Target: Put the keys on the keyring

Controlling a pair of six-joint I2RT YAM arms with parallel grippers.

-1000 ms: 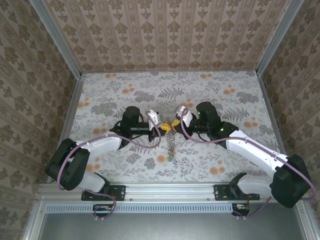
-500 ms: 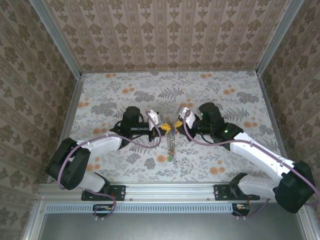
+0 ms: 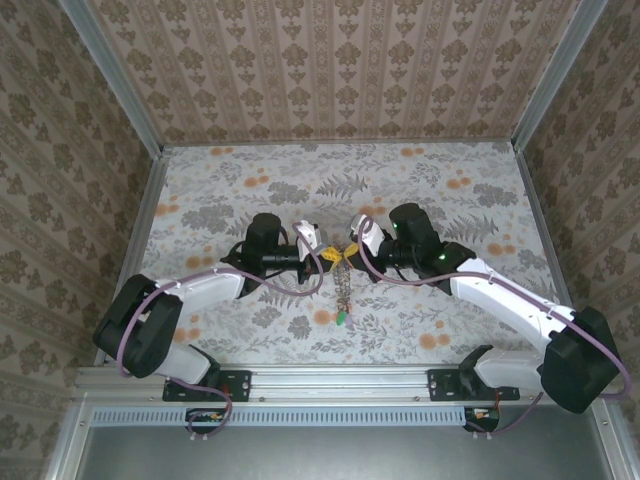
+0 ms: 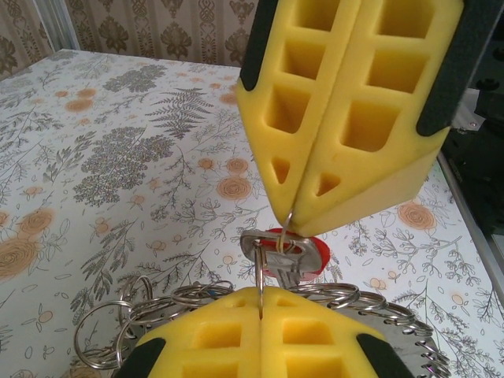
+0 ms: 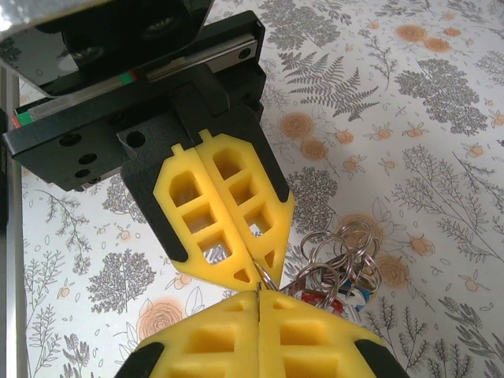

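Note:
My left gripper point(image 3: 328, 257) and right gripper point(image 3: 352, 250) meet tip to tip above the middle of the table. The keyring point(image 3: 343, 290) hangs below them as a chain of metal rings and keys ending in a green tag point(image 3: 342, 318). In the left wrist view my left gripper point(image 4: 260, 293) is shut on a thin wire of the keyring point(image 4: 157, 303). That wire passes through a key with a red tag point(image 4: 287, 253). My right gripper point(image 4: 293, 224) is shut on a thin wire loop through that key. The right wrist view shows my right gripper point(image 5: 258, 295), the left gripper point(image 5: 256, 272) and bunched rings point(image 5: 342, 252).
The floral table point(image 3: 450, 200) spreads all round the two arms. Patterned walls with metal rails close it in at the back point(image 3: 340, 140) and both sides. Red and blue tags point(image 5: 346, 299) lie under the bunched rings.
The right arm swung slightly to the right and came back left. Both grippers stayed shut and joined at the same spot, with the chain still hanging.

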